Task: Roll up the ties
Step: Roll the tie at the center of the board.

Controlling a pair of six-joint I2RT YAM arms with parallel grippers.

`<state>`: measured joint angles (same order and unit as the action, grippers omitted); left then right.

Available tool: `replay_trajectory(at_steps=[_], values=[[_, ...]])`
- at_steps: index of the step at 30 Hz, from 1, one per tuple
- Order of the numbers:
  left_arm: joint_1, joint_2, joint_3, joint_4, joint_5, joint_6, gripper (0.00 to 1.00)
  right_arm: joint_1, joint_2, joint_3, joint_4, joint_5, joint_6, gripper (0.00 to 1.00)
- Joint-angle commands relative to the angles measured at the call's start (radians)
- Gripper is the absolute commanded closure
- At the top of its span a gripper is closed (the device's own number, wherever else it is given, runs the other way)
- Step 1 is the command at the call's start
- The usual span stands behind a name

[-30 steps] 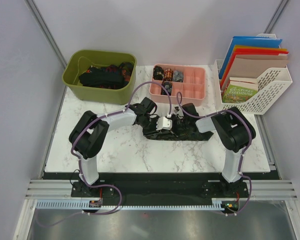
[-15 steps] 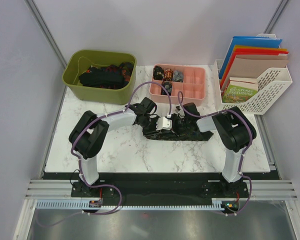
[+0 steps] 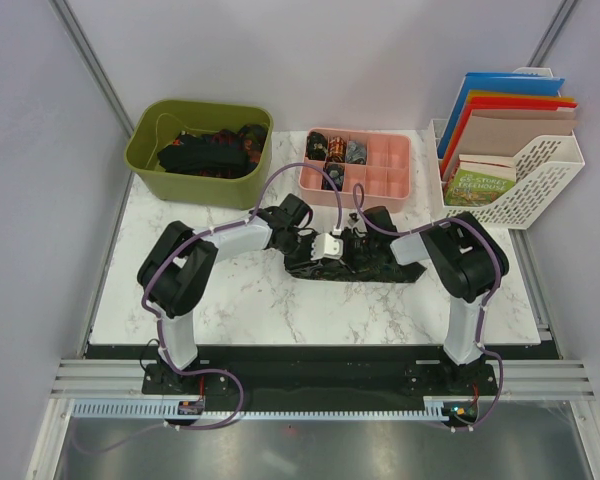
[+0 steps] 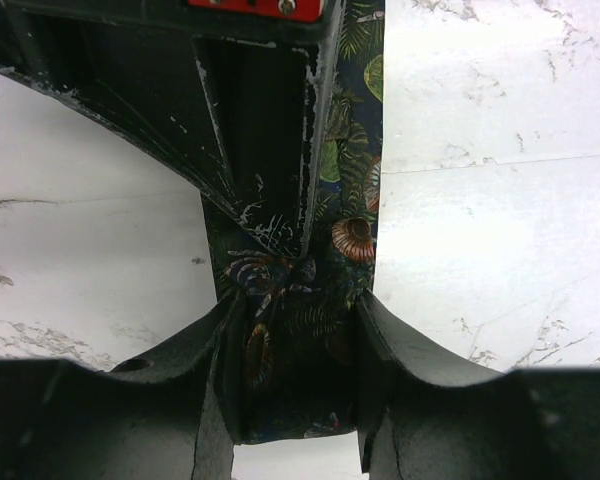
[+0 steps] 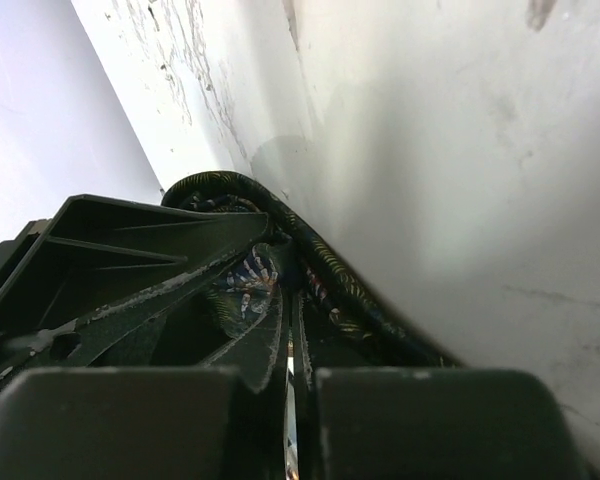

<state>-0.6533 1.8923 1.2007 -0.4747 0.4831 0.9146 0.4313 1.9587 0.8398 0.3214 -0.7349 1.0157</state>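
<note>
Here, a dark leaf-and-shell-printed fabric necktie (image 4: 355, 190) lies inside the left gripper (image 4: 298, 310), hold unclear. The right gripper (image 5: 285, 265) pinches its curled, half-hidden fold.

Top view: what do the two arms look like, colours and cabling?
The left arm and right arm have white links, bulky black joint housings and black base plates. Purple cables loop along each. The fingers are black, with some edges scuffed white.

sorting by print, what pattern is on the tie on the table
The tie is dark with green leaves and brown shells, clearest in the left wrist view.
</note>
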Motion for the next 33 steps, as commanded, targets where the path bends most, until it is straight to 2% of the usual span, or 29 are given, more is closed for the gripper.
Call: replay_trajectory(at_steps=[1,3,6,14,21,27,33], values=[[0.029,0.004,-0.021,-0.061,-0.043,0.027,0.57,0.011,0.025,0.025,-0.091,0.069,-0.080,1.00],[0.053,-0.030,-0.023,-0.070,-0.032,0.029,0.45,0.009,0.035,0.025,-0.140,0.100,-0.106,1.00],[0.083,-0.076,-0.027,-0.084,-0.011,0.035,0.36,0.007,0.049,0.028,-0.179,0.126,-0.127,1.00],[0.106,-0.108,-0.047,-0.094,0.009,0.050,0.27,0.011,0.057,0.073,-0.261,0.163,-0.178,1.00],[0.104,-0.095,-0.003,-0.093,0.081,0.017,0.28,0.014,0.062,0.082,-0.277,0.172,-0.189,1.00],[0.086,-0.079,0.053,-0.094,0.104,-0.006,0.40,0.021,0.063,0.087,-0.278,0.173,-0.190,1.00],[0.031,-0.047,0.089,-0.096,0.109,-0.034,0.46,0.021,0.066,0.090,-0.277,0.172,-0.189,1.00]])
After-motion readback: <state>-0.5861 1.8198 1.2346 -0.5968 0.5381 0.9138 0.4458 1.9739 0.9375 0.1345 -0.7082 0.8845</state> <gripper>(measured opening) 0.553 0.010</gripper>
